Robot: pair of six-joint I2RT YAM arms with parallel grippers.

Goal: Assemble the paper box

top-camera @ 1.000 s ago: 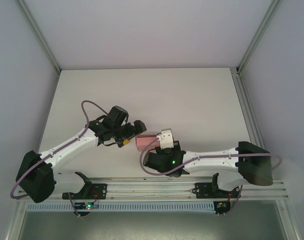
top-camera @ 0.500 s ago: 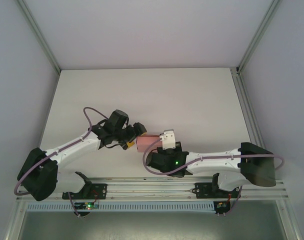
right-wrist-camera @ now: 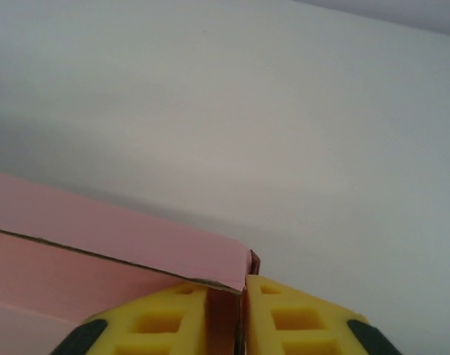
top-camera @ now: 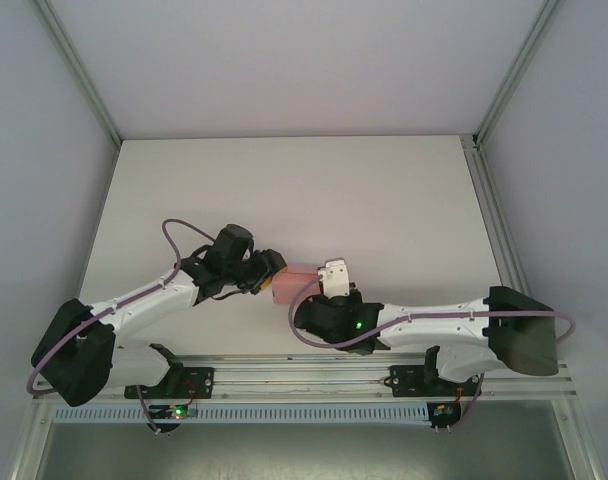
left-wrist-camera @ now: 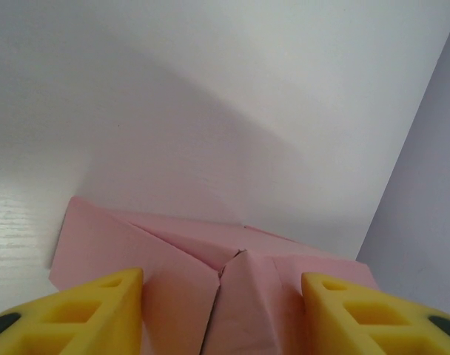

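The paper box (top-camera: 296, 275) is a small pink folded box held up above the white table (top-camera: 284, 180) between the two grippers. My left gripper (top-camera: 274, 268) meets its left end. In the left wrist view the box (left-wrist-camera: 180, 251) shows its folded end flaps, and the left gripper (left-wrist-camera: 223, 310) has a yellow finger (left-wrist-camera: 99, 310) on each side, still closing on it. My right gripper (top-camera: 312, 290) is at the box's right end. In the right wrist view the right gripper (right-wrist-camera: 226, 310) stands slightly open, with a thin wall of the box (right-wrist-camera: 99, 229) against its right finger (right-wrist-camera: 299, 318).
The white table stretches bare behind the box. Grey walls and metal posts (top-camera: 79, 70) close in both sides. An aluminium rail (top-camera: 364, 375) with the arm bases runs along the near edge.
The left gripper has come right onto the box's end and its jaws have narrowed round it. The right gripper's jaws, shut before, have parted a little.
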